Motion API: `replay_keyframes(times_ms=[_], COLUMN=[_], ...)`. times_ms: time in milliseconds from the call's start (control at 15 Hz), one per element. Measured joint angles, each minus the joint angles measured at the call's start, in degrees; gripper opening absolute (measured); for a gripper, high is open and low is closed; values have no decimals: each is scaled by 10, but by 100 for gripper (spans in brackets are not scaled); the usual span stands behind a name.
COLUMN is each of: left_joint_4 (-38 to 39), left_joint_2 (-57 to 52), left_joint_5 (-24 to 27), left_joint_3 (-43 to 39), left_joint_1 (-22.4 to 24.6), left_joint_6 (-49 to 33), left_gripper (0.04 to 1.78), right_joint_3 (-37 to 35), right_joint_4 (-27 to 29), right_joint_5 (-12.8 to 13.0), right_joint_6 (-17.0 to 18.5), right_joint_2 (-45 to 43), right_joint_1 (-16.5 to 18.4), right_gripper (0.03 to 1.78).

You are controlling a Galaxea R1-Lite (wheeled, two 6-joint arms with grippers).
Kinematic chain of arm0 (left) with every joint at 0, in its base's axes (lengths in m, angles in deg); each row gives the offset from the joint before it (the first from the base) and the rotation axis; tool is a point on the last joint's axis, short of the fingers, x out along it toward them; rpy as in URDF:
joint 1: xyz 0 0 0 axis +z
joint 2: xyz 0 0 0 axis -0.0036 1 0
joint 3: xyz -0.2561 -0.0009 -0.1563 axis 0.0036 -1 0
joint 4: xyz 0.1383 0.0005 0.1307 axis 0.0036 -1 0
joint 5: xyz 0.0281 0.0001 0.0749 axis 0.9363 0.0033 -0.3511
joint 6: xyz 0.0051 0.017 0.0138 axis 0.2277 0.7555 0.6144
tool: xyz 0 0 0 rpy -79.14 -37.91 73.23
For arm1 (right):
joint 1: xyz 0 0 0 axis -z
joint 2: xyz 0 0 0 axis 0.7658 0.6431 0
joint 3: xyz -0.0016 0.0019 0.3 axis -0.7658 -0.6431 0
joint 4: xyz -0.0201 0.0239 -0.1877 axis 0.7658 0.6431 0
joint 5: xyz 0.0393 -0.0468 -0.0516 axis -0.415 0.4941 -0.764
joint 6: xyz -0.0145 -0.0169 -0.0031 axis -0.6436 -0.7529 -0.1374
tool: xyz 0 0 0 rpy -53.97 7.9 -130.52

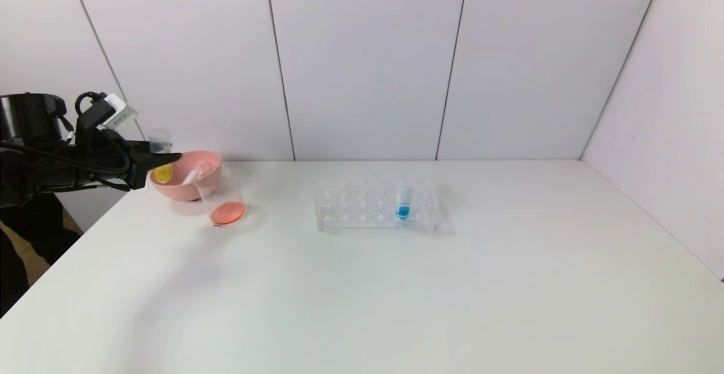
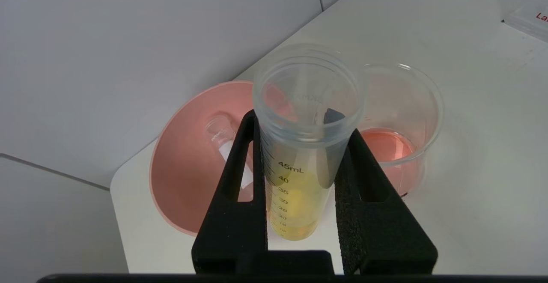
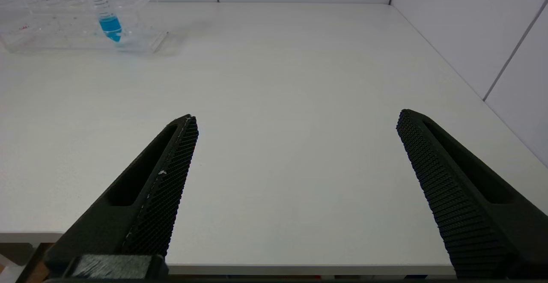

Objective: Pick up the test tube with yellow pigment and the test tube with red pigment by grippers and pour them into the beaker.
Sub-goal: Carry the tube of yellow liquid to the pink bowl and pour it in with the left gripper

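Note:
My left gripper (image 1: 167, 160) is shut on the test tube with yellow pigment (image 1: 162, 172) and holds it upright above the near rim of the pink bowl (image 1: 201, 188), at the table's far left. In the left wrist view the fingers (image 2: 233, 180) clamp the graduated tube (image 2: 295, 189), which has yellow liquid in its lower part. The beaker (image 1: 227, 203) stands just right of the bowl and holds red-orange liquid; it also shows in the left wrist view (image 2: 421, 103). No tube holding red liquid shows. My right gripper (image 3: 295, 120) is open and empty over the table's front edge.
An empty clear tube (image 2: 222, 139) lies in the pink bowl (image 2: 180, 176). A clear tube rack (image 1: 350, 207) stands mid-table with a blue-tipped tube (image 1: 403, 203) in it, also seen in the right wrist view (image 3: 105, 13). The wall is close behind the bowl.

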Motion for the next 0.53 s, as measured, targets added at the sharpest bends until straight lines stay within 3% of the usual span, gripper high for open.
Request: replay_keyframes(times_ms=[533], left_joint_4=[-39], left_joint_2=[-12], left_joint_5=[-3], left_joint_3=[8], left_joint_1=[0], left_joint_6=[15], left_gripper=[46], right_joint_3=[0], right_joint_4=[0], right_joint_5=[0], right_joint_6=[0], right_joint_2=[0], right_joint_1=[0], right_gripper=[170])
